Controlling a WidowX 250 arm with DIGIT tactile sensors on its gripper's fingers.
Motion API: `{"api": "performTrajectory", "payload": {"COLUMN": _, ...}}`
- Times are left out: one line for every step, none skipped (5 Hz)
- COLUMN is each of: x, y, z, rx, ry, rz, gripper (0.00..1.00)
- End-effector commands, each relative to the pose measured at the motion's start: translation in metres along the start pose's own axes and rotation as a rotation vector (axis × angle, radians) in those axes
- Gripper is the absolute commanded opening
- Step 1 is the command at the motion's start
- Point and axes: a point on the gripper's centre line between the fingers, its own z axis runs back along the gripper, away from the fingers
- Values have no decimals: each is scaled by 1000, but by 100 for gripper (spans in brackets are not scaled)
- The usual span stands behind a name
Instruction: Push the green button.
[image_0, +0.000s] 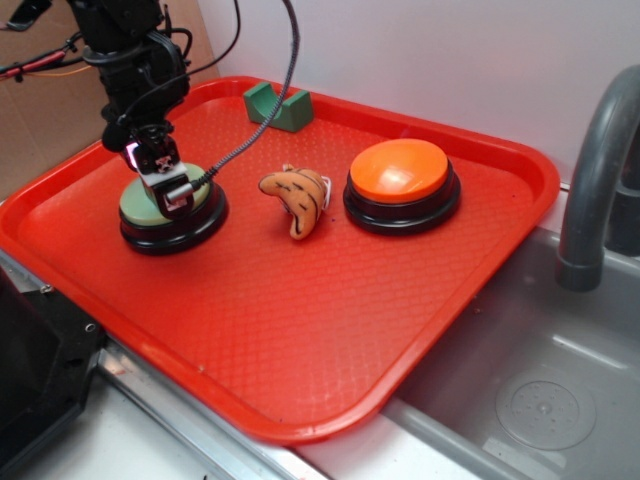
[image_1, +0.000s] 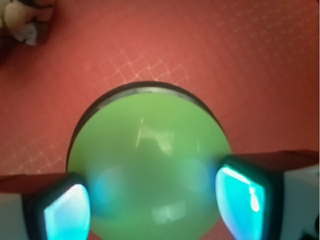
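The green button sits at the tray's left side. The gripper, fingers spread apart, rests on its dome. Pressing straight down, centred, should avoid slipping off.

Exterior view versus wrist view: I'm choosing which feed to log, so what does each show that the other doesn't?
Only the exterior shows the orange button, the dark green block, the grey faucet and the sink. Only the wrist shows the two fingers apart, straddling the dome, with reflections on it. Both share the green button, the red tray, the striped toy and the gripper.
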Motion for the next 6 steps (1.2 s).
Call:
{"api": "performTrajectory", "payload": {"x": 2, "y": -1, "z": 9, "rx": 12, "ry": -1, "rz": -4, "gripper": 100}}
{"api": "performTrajectory", "payload": {"x": 0, "y": -2, "z": 35, "rx": 27, "ry": -17, "rz": 24, "gripper": 100}}
{"api": "performTrajectory", "payload": {"x": 1, "y": -3, "z": 46, "rx": 89, "ry": 0, "rz": 55, "gripper": 100}}
{"api": "performTrajectory", "payload": {"x": 4, "y": -8, "z": 61, "rx": 95, "ry": -20, "rz": 56, "gripper": 100}}
{"api": "performTrajectory", "payload": {"x": 6, "y": -9, "z": 74, "rx": 92, "ry": -46, "rz": 59, "gripper": 100}}
{"api": "performTrajectory", "payload": {"x": 5, "y": -5, "z": 80, "rx": 74, "ry": -55, "rz": 81, "gripper": 100}}
